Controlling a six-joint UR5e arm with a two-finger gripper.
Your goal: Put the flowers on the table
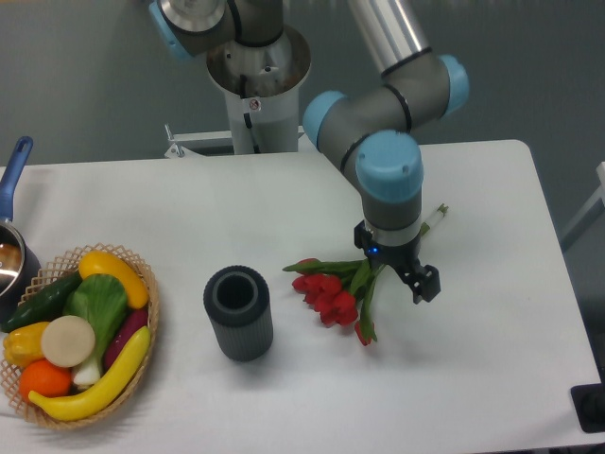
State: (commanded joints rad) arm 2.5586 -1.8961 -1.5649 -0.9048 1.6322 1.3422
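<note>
The flowers [329,291], a bunch of red tulips with green leaves, lie on the white table [492,359] right of centre, heads pointing left toward the dark cylinder. Their tied stems run up and to the right under the arm, and the stem end [438,215] sticks out behind it. My gripper [399,270] points down over the stems just right of the blooms. Its jaws stand apart on either side of the stems, with one black finger [426,283] showing on the right and the other mostly hidden. The gripper looks open.
A dark ribbed cylinder [238,313] stands upright left of the flowers. A wicker basket [151,312] of fruit and vegetables sits at the front left. A pot with a blue handle [13,203] is at the left edge. The arm's base [257,85] stands behind the table.
</note>
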